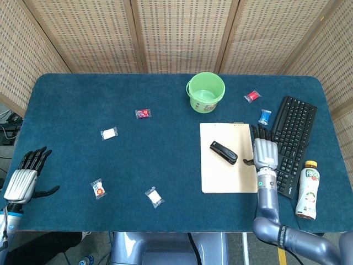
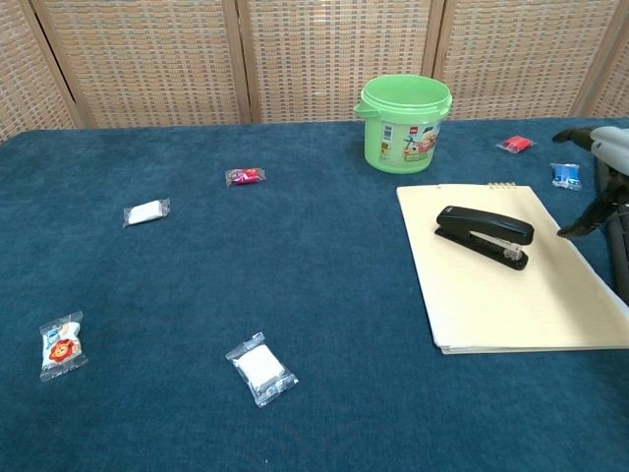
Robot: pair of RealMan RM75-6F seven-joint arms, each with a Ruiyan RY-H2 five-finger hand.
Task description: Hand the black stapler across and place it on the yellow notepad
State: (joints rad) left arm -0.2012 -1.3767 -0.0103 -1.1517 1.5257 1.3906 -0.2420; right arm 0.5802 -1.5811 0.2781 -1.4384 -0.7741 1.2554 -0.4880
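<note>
The black stapler is laid on the yellow notepad, ungrasped. The right hand is spread just right of it; the left hand is empty, fingers apart. A label on the green bucket is unreadable.

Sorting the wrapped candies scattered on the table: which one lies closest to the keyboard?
The blue-wrapped candy, just left of the keyboard's far end. The red candy sits farther back, and the others lie across the table's left half.
</note>
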